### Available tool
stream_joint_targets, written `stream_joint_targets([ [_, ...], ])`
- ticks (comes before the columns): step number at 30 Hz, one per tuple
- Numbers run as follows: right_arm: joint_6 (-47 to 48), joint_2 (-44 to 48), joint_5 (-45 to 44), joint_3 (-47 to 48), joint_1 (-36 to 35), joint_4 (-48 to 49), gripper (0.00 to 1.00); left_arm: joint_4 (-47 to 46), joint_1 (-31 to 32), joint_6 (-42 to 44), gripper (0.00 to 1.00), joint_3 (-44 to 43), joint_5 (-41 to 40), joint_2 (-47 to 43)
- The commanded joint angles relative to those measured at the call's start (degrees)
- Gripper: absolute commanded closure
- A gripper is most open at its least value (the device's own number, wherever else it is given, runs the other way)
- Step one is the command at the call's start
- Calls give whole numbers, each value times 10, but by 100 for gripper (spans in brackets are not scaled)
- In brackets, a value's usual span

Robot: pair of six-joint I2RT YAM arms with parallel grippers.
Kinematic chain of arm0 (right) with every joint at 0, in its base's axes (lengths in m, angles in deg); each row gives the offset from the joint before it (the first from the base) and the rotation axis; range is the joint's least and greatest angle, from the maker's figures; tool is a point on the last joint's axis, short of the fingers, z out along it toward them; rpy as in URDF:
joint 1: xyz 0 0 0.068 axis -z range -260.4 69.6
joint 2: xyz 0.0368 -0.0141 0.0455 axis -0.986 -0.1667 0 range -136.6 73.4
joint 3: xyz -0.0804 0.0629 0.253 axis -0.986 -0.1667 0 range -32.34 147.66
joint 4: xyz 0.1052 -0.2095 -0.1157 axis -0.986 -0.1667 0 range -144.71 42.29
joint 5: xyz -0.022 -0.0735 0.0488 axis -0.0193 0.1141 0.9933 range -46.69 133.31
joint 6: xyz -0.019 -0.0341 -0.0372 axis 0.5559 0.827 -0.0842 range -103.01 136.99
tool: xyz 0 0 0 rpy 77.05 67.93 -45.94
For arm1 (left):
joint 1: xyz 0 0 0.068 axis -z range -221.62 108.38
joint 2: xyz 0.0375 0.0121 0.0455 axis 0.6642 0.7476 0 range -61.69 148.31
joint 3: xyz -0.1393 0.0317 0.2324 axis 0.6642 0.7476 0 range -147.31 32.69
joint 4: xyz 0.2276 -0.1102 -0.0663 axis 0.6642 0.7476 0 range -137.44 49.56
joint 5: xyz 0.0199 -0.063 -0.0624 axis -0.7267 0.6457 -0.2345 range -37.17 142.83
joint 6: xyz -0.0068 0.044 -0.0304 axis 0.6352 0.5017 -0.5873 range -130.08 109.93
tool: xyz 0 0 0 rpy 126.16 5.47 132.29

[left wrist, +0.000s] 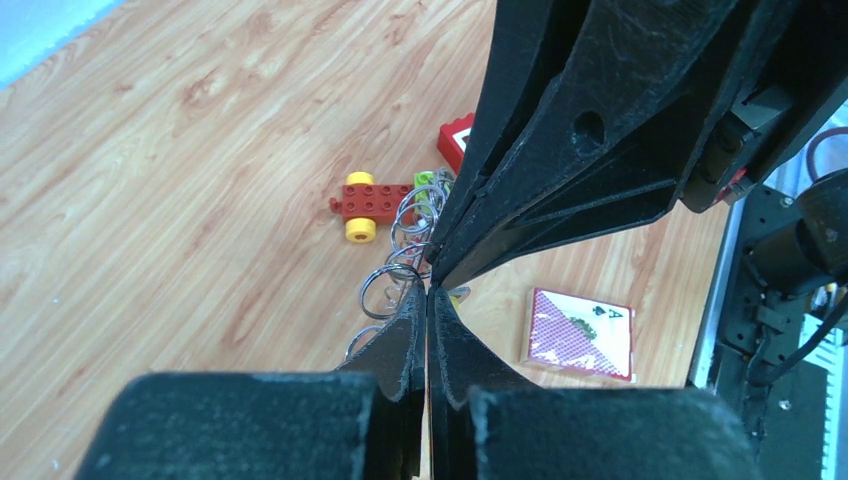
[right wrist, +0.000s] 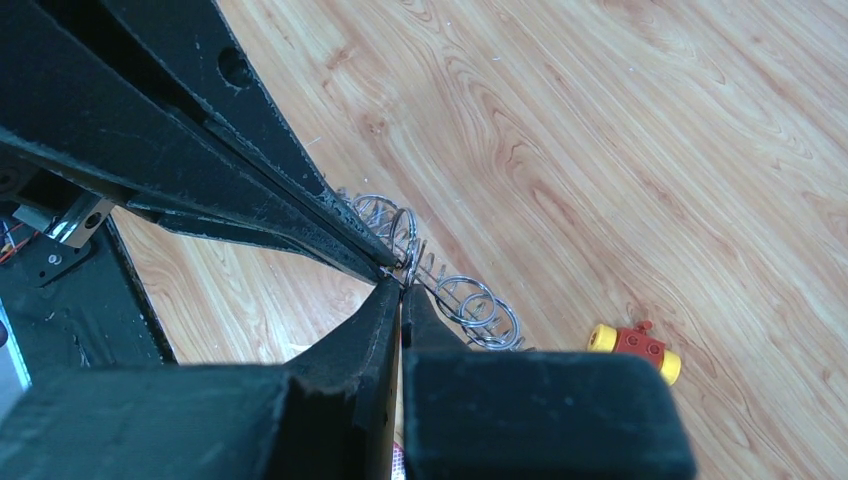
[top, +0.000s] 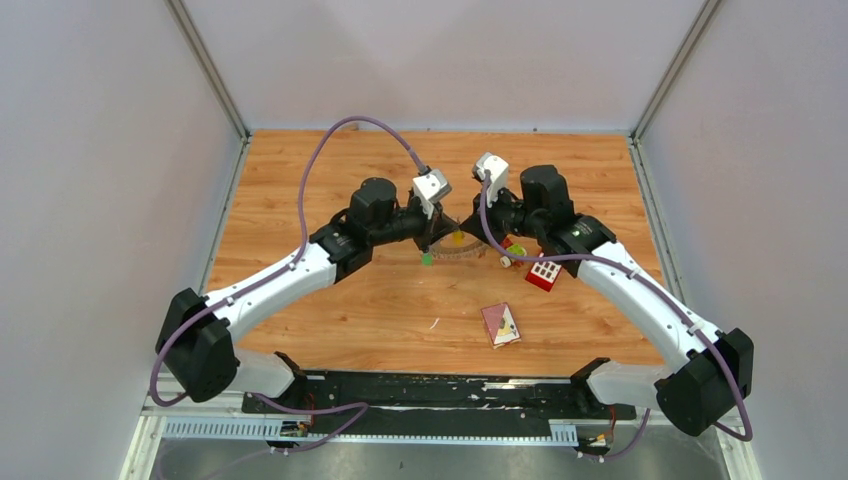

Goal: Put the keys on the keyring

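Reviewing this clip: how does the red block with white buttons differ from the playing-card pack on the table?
The red block is chunky, with white buttons on top; the card pack is flat, with a red patterned face. In the top view the red block sits close beside the right arm; the card pack lies on its own, nearer the arm bases. Both are partly red and rest on the wooden table, held by nothing.

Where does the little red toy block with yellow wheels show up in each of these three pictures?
Top view: red toy block with yellow wheels, centre, right of the silver wire keyring.
Left wrist: toy upper middle, left of the keyring.
Right wrist: toy lower right.
Shared landmark: the keyring, near the middle of every view.
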Motion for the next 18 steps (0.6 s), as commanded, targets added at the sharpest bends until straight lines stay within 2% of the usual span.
stream_joint_targets([
  [1,7,27,42,10,5,22,100,26,-3,55,100,7,-74,-17],
  [18,-11,-3,93,36,27,-3,100,46,9,86,100,4,-141,-20],
])
